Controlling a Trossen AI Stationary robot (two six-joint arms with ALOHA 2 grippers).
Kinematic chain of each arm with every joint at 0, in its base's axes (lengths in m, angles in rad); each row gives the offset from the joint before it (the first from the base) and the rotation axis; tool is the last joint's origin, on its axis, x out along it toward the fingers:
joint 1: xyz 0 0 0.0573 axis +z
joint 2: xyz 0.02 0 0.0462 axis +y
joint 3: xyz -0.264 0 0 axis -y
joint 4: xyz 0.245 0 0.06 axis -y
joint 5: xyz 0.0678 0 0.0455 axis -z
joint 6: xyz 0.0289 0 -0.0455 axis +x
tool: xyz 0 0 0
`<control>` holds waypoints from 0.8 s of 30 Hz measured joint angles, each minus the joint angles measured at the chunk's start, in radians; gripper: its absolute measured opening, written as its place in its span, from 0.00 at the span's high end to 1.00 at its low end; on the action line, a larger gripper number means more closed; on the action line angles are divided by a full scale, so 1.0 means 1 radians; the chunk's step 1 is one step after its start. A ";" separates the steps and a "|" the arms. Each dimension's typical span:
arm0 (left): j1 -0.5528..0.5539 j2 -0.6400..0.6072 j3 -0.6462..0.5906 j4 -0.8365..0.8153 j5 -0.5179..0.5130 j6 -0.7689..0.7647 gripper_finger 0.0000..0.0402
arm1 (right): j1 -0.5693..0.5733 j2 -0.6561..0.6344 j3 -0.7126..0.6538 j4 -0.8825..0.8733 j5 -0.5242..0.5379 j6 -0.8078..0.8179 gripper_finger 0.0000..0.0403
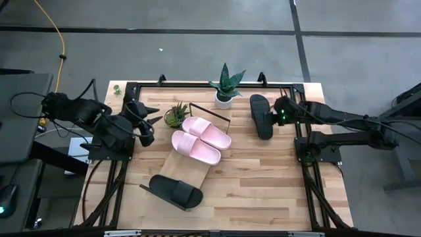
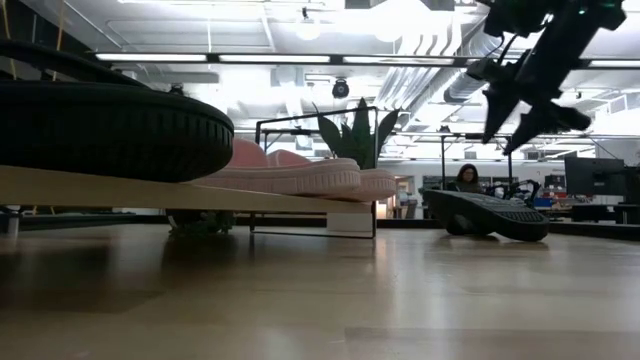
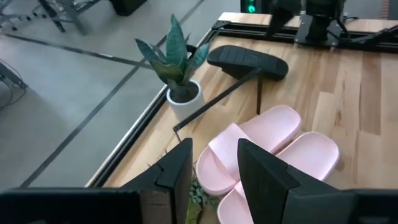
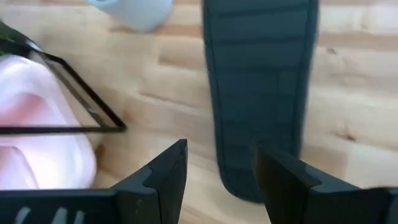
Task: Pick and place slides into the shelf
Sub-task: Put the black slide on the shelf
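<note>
From above, a light-wood table (image 1: pixel 263 171) fills the centre of the frame. A long wooden shelf (image 1: pixel 183 164) lies diagonally across its middle. Two pale pink slides (image 1: pixel 200 139) sit side by side on the shelf's upper end, and a black slide (image 1: pixel 175 191) rests on its lower end. A second black slide (image 1: pixel 261 115) lies on the bare table at upper right, beside a spiky plant in a white pot (image 1: pixel 225 87). A small green plant (image 1: pixel 176 116) stands left of the pink pair. The left gripper (image 1: pixel 148 125) hovers at centre left, empty. The right gripper (image 1: pixel 276 113) hovers just right of the loose black slide. Bare wood lies open at lower right.

At table height, the shelf's black slide (image 2: pixel 110 130) looms at left with a ribbed rim. The loose slide (image 2: pixel 487 215) lies upside down at right, the right gripper (image 2: pixel 520 115) above it.

The left wrist view shows the left fingers (image 3: pixel 180 171) apart, holding nothing, with smooth pink straps (image 3: pixel 267 146) beyond.

The right wrist view shows the right fingers (image 4: pixel 165 171) apart over the grooved black sole (image 4: pixel 258 81).
</note>
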 joint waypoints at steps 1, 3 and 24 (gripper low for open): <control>0.000 0.007 0.000 0.002 0.001 -0.003 0.71 | -0.027 0.000 0.000 0.020 -0.018 -0.021 0.58; 0.000 0.016 0.000 0.000 0.004 -0.019 0.71 | -0.079 0.000 0.000 0.044 -0.048 -0.056 0.58; 0.000 0.031 0.000 0.000 0.000 -0.126 0.71 | -0.366 0.163 0.000 0.167 -0.250 -0.296 0.58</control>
